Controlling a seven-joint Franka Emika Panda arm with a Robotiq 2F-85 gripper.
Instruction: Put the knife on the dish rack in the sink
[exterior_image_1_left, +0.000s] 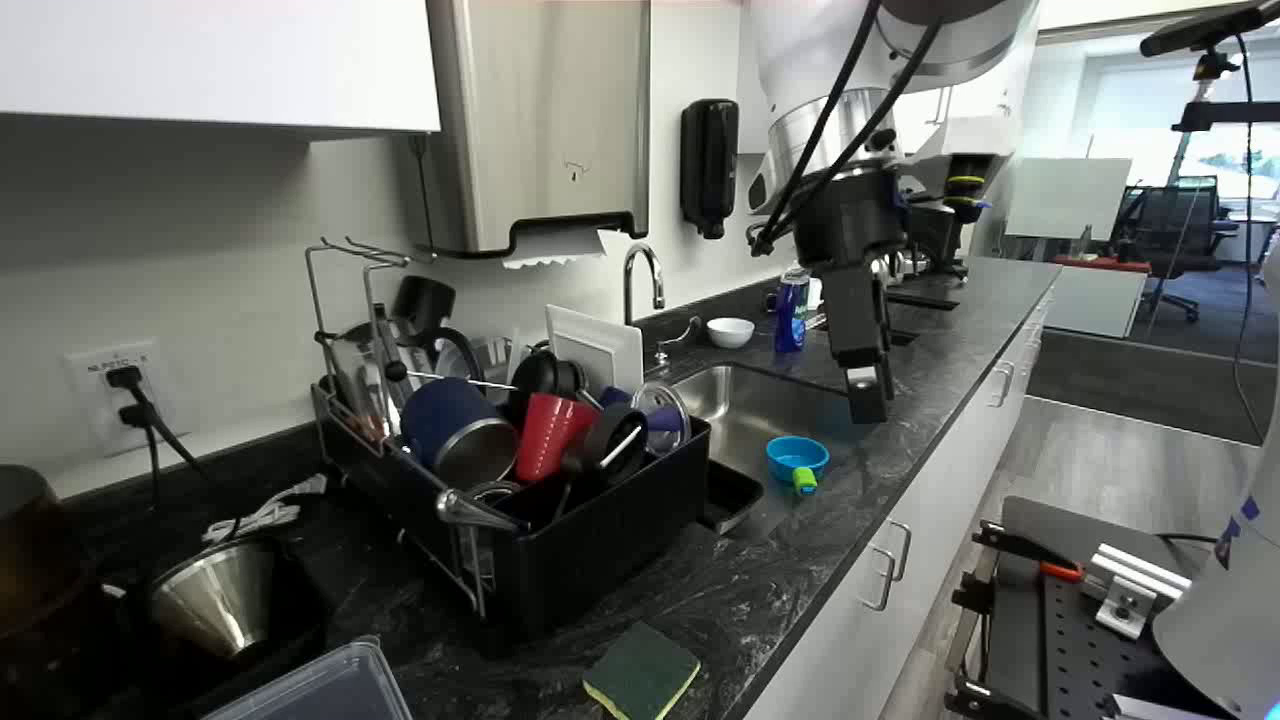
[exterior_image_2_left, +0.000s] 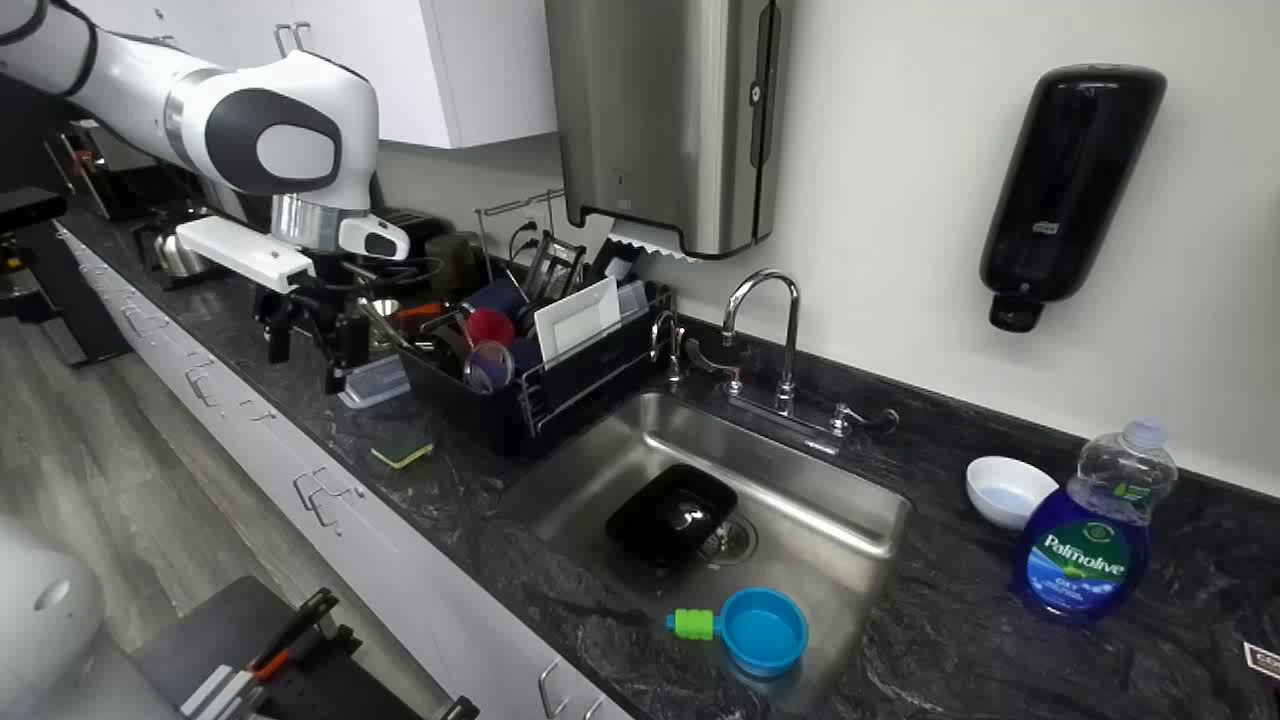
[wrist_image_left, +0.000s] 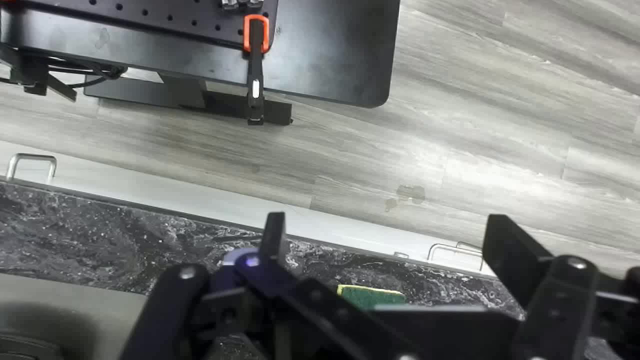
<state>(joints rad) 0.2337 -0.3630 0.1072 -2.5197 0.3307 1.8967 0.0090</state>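
Off-white wall (exterior_image_2_left: 900, 180) and a brushed-steel paper-towel dispenser (exterior_image_2_left: 660, 110) stand behind a long worktop (exterior_image_1_left: 770, 590) of dark, veined stone; well above its front strip hangs the black two-fingered gripper (wrist_image_left: 386, 222), its fingers (wrist_image_left: 510, 260) spread wide apart; between and beyond them, in the wrist view, a flat green sponge (wrist_image_left: 372, 296) with a yellow edge lies on the stone. Farther in stands the dish rack (exterior_image_1_left: 615, 535), a large black rectangular drainer with a tall wire frame, crowded with a tilted dark blue mug (exterior_image_1_left: 450, 415), a red cup (exterior_image_1_left: 550, 437) and an upright white square plate (exterior_image_2_left: 578, 318); a slim, straight, pale piece (exterior_image_1_left: 621, 447) shows against a round black vessel (exterior_image_1_left: 606, 425) there; whether it is the knife, I cannot tell. Alongside the rack is the sink (exterior_image_2_left: 805, 550), a recessed rectangular steel basin; a shallow black tub (exterior_image_2_left: 672, 512) sits in it beside the drain (exterior_image_2_left: 732, 541); a bright blue round scoop (exterior_image_2_left: 763, 630) with a green handle is at its front edge; a curved chrome tap (exterior_image_2_left: 789, 360) rises behind; farthest out, a small white bowl (exterior_image_2_left: 1008, 492) stands just beside a clear bottle (exterior_image_2_left: 1085, 555) of blue Palmolive soap.
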